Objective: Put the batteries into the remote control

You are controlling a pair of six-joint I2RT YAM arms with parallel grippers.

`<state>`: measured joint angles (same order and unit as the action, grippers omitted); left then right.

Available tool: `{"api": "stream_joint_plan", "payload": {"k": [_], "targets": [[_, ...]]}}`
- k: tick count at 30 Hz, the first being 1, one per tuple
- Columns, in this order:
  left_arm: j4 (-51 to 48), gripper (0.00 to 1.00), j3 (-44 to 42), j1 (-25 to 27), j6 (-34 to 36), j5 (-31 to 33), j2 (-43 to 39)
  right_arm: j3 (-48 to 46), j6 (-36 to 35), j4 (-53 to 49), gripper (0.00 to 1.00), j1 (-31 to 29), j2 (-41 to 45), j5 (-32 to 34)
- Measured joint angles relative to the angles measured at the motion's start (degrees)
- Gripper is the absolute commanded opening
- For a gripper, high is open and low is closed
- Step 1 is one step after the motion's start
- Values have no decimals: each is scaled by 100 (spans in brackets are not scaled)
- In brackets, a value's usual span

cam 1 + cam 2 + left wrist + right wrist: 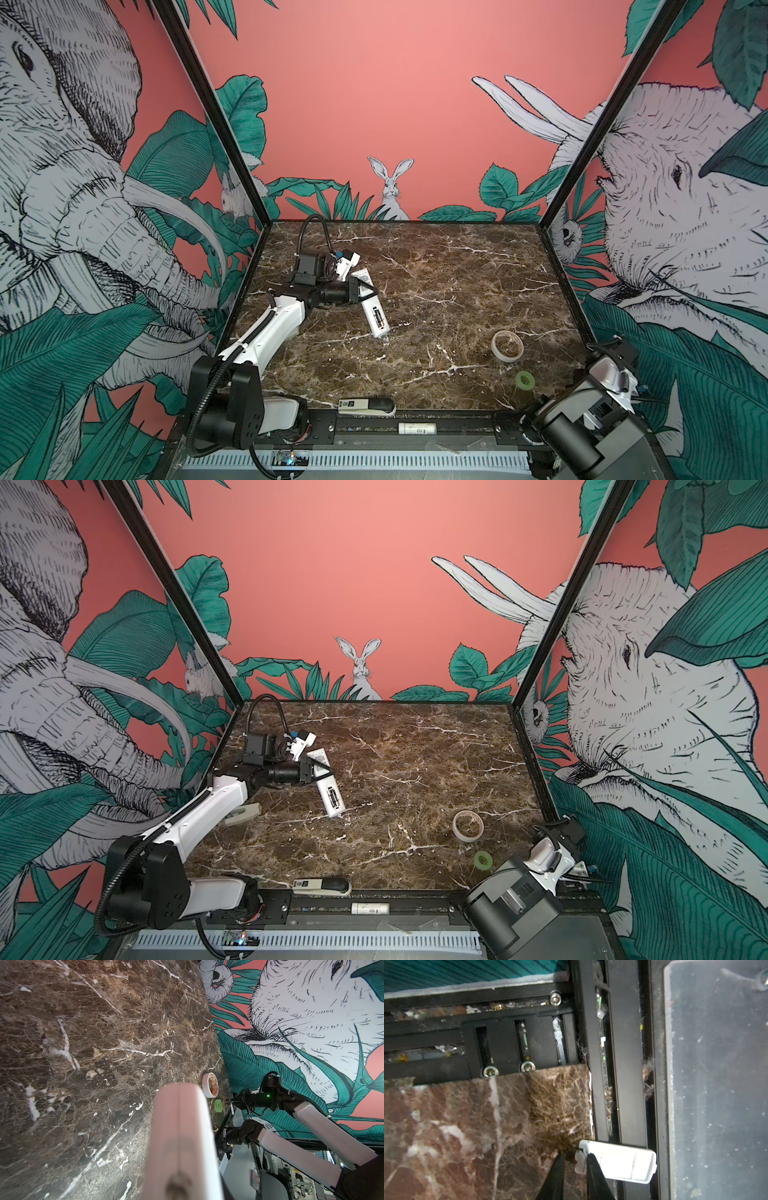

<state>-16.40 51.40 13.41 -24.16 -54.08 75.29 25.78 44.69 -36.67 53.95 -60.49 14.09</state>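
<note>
1. Left gripper (362,291) is clamped across the remote control (371,309), which is held up above the marble table (457,291). Just past its fingers, the open bay shows the batteries (377,318), apparently seated.
2. Right gripper (575,1159): jaws narrowly apart, with the clip end of the battery cover (623,1162) between them. Cannot tell whether it is pinched.
3. Step judged: fetch the cover. It overhangs the table edge, so take a firm hold before lifting.
4. Bring it square to the bay; a skewed cover will probably jam.

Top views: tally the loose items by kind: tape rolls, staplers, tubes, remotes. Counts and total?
tape rolls: 2, white and green
stapler: 1
white tube: 1
remote control: 1
total: 5
</note>
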Motion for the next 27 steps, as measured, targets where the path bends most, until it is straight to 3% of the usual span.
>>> {"api": "stream_joint_plan", "payload": {"k": [4,14,20,27], "targets": [[2,0,0,0,-2,0,0,0,-44,2,9,0,-26,-17],[4,0,0,0,-2,2,0,0,-173,57,7,0,-42,-66],[35,0,0,0,-11,0,0,0,-382,527,1,-7,-142,-520],[57,0,0,0,-20,-2,0,-17,-452,699,1,-699,254,-1196]]}}
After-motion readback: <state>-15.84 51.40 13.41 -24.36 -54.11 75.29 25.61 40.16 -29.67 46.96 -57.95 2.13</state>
